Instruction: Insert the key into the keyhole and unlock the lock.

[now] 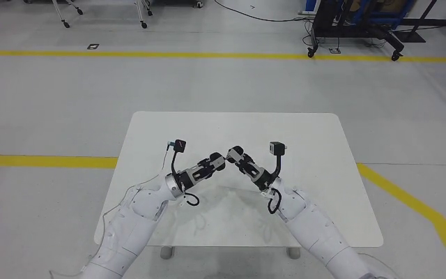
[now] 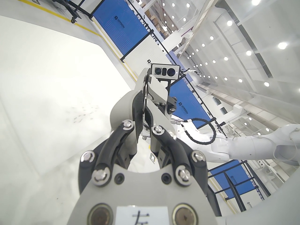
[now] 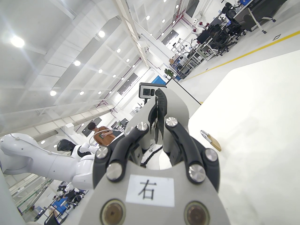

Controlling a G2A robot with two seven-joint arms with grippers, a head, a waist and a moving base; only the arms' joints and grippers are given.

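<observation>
One white table (image 1: 306,209) with a smooth, matte top and rounded corners carries the scene. Two glossy white arms rise over it, the left arm (image 1: 143,213) and the right arm (image 1: 317,227), and they slant toward each other so that their ends nearly meet above the middle of the table. Each arm ends in one hand, two in all: the left hand (image 2: 143,99) and the right hand (image 3: 158,105). Both are built of black metal linkages with silver bolts and broad pale fingers lined with black ribbed pads. The pads of each hand are pressed together; whether anything is pinched between them I cannot tell. Two small boxy cameras (image 1: 277,148) stand on curved black stalks, one by each wrist. One padlock (image 3: 212,140), with a flat rectangular brass body and a curved silver shackle, lies on the table near the right hand, apart from it.
</observation>
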